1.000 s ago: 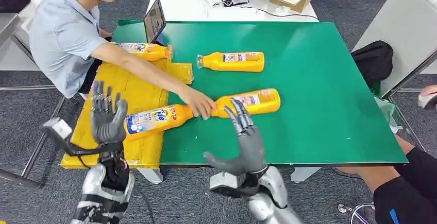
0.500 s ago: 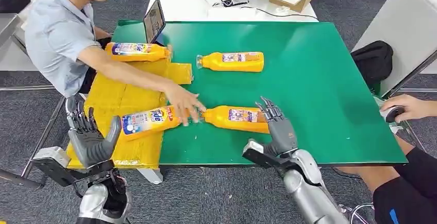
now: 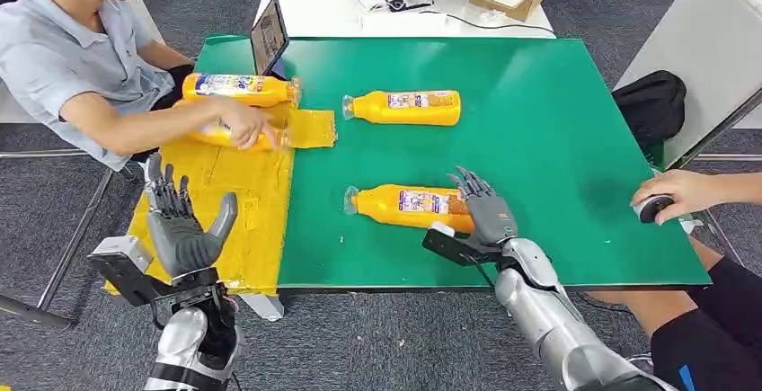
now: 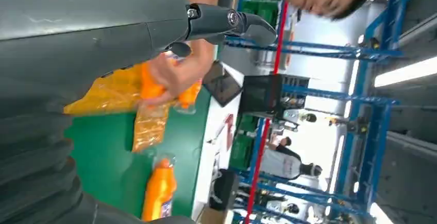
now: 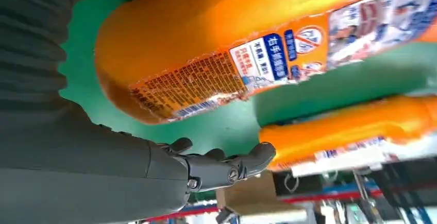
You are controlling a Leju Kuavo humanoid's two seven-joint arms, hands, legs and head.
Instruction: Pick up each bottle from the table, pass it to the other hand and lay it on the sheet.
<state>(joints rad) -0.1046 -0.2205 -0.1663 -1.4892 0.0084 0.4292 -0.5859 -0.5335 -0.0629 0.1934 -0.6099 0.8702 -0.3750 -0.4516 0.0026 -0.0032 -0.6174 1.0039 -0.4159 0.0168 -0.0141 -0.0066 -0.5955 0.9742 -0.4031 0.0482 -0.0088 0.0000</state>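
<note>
The left hand (image 3: 184,229) was raised off the near left corner of the table (image 3: 557,139), palm up with its fingers spread and nothing in it, partly covering the near end of the yellow sheet (image 3: 225,202). The right hand (image 3: 481,211) was held above the table at the base end of the nearest bottle (image 3: 409,206), fingers apart over that end; whether they actually touched or gripped it could not be told, since the hand hid the bottle's base in the head view. In the right wrist view the same bottle (image 5: 232,44) lay just beyond the thumb (image 5: 227,165), apart from it, with a green gap between, and its cap end was cut off by the frame.

Farther in, a second bottle (image 3: 404,107) lay on its side on the bare green table, cap toward the sheet. At the far end of the sheet a person's hand (image 3: 243,124) rested on a third bottle (image 3: 216,135), covering most of it, just in front of a fourth bottle (image 3: 238,89) lying against a dark tablet (image 3: 269,36). At the right edge another person's hand (image 3: 678,193) held a small dark object too small to identify.
</note>
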